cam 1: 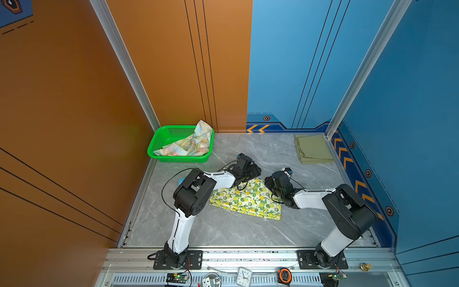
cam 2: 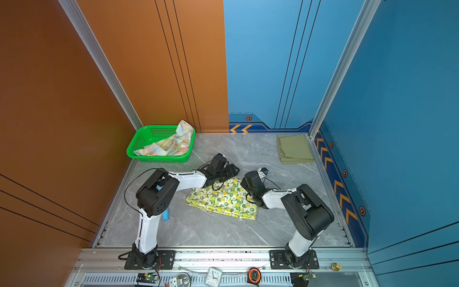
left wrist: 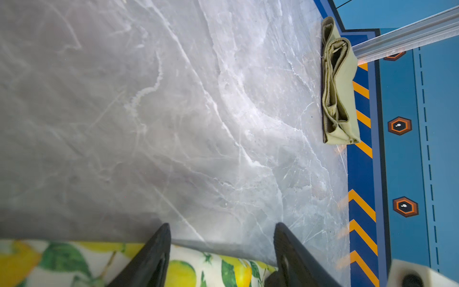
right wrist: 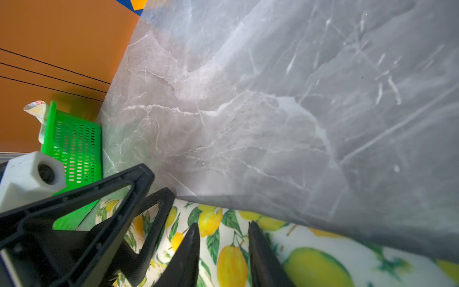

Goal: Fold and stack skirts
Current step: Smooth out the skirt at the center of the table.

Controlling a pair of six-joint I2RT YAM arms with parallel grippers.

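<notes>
Marble tabletop [cam 1: 223,231], orange wall [cam 1: 62,99], blue wall [cam 1: 285,62]. Left gripper [left wrist: 222,224], right gripper [right wrist: 223,223]: fingers apart over the lemon skirt [cam 1: 246,198]. Blue toy [cam 2: 165,216] at eight o'clock, mostly hidden by the left arm [cam 2: 147,231].

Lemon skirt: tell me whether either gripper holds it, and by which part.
Nothing is held. The left gripper and right gripper are at the lemon skirt's far edge, jaws apart, no cloth pinched.

Lab cell with printed panels [cam 1: 285,62], aluminium rails [cam 1: 248,256].
</notes>
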